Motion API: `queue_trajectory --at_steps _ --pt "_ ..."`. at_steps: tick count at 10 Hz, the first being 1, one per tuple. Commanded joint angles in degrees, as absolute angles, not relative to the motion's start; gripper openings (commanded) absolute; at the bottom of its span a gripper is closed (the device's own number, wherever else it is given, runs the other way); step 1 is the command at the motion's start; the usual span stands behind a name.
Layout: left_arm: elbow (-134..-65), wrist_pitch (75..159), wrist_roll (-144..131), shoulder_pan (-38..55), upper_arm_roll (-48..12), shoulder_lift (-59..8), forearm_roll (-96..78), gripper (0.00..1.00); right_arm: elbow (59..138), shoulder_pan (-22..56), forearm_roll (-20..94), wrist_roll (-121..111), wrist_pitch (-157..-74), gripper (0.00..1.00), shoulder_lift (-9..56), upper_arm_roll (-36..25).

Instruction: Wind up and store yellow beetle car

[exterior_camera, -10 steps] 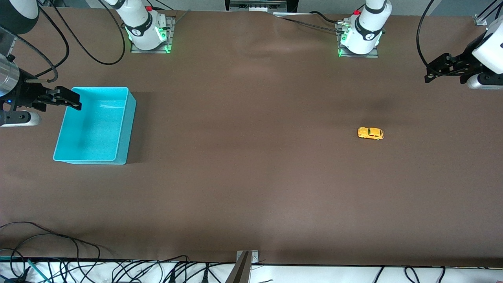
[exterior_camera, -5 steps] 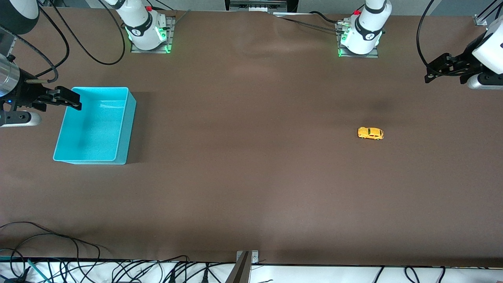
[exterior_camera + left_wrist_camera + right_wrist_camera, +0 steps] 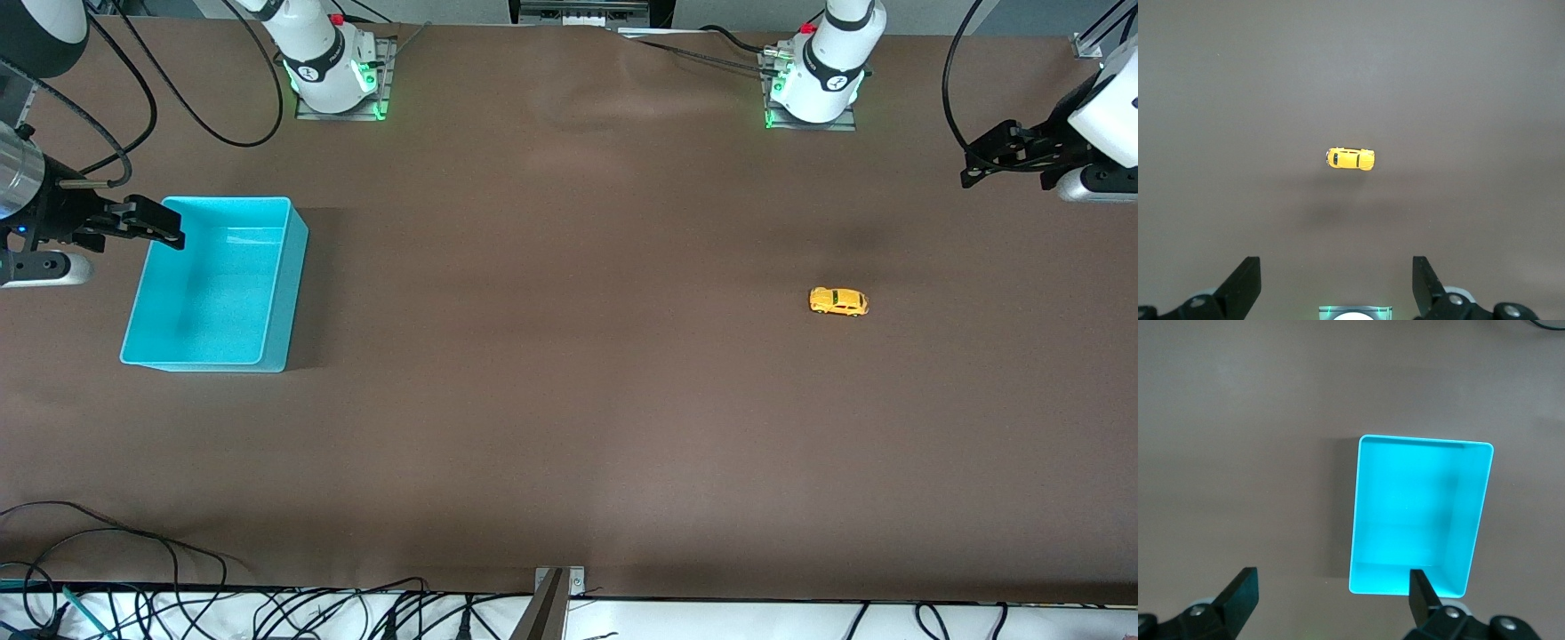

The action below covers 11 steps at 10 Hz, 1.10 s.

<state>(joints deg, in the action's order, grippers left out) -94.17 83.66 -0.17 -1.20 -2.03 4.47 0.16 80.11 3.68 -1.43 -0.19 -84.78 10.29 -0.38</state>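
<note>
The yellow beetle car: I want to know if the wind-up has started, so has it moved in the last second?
No. The yellow beetle car lies at the same spot on the table, equally far from the left arm's base.

A brown table [image 3: 569, 400] is carrying two things. A turquoise bin [image 3: 283, 293] is sitting toward the right arm's end. The yellow beetle car [image 3: 837, 301] is resting on its wheels well apart from the bin, toward the left arm's end.
</note>
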Motion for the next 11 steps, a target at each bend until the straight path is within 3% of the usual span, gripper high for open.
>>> queue_trajectory --at_steps 1,11 --pt "-94.48 83.32 -0.79 -1.67 -2.46 4.92 0.09 1.00 79.01 3.87 -1.93 -0.35 -84.46 1.00 10.63 -0.35" --pt "-94.48 83.32 -0.79 -1.67 -2.46 4.92 0.09 1.00 79.28 3.78 -1.93 0.18 -85.08 1.00 10.81 -0.44"
